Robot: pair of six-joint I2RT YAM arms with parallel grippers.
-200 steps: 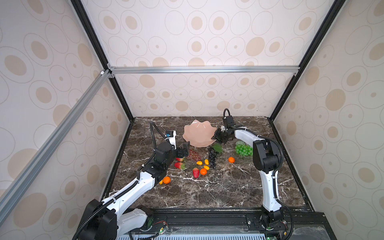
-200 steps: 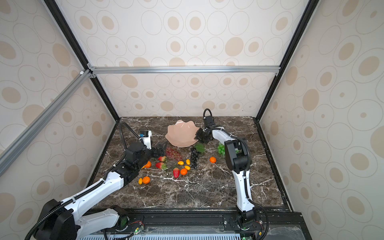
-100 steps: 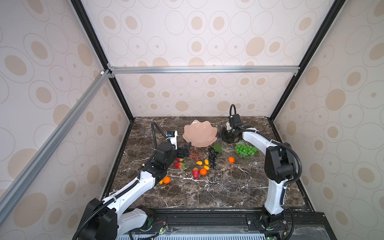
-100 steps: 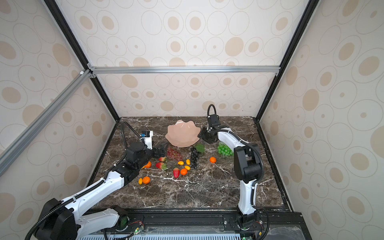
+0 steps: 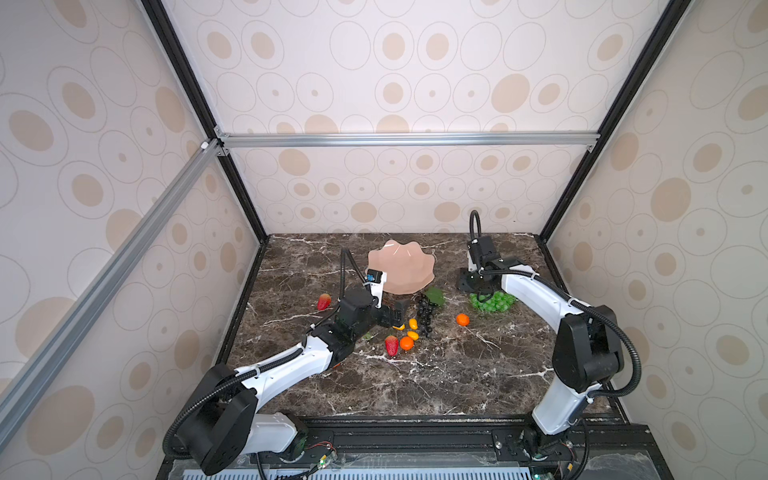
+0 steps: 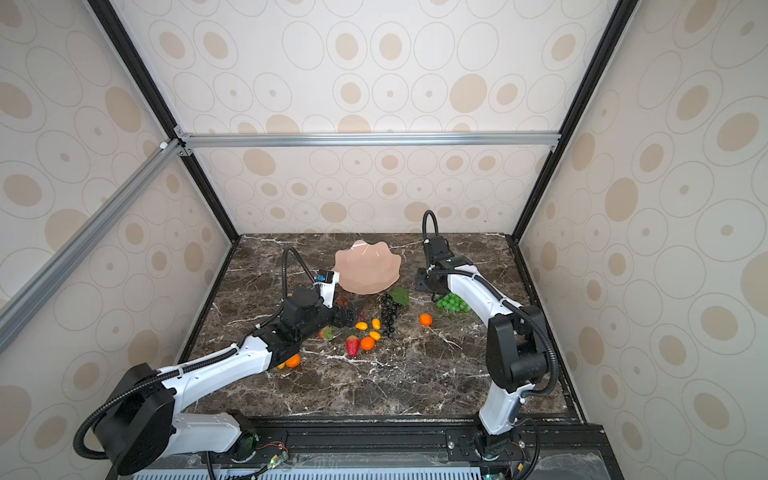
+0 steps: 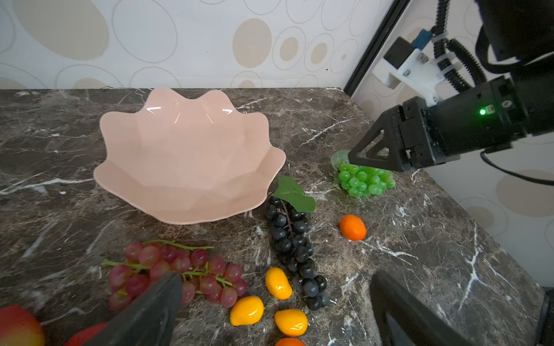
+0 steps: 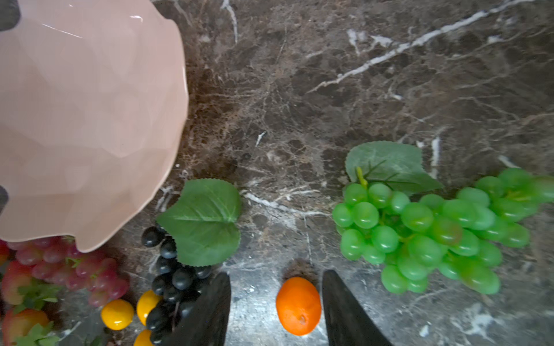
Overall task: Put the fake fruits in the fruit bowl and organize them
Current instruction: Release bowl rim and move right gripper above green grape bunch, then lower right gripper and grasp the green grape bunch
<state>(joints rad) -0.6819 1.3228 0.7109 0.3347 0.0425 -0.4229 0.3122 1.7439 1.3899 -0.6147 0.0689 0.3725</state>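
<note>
The fruit bowl [image 7: 186,155] stands empty toward the back of the table [image 7: 419,254]; all the fake fruits lie outside it. Judged step: first pickup, approach phase. The green grape bunch [image 7: 364,181] lies to the bowl's right, the red grape bunch [image 7: 180,269] just in front. The right fingers [image 8: 209,308] — partly apart, holding nothing — hover over the green bunch's leaf end. Next move: descend, centre, close. The left fingers [image 7: 156,305] stand wide and empty, high over the red bunch, arm extended forward.
</note>
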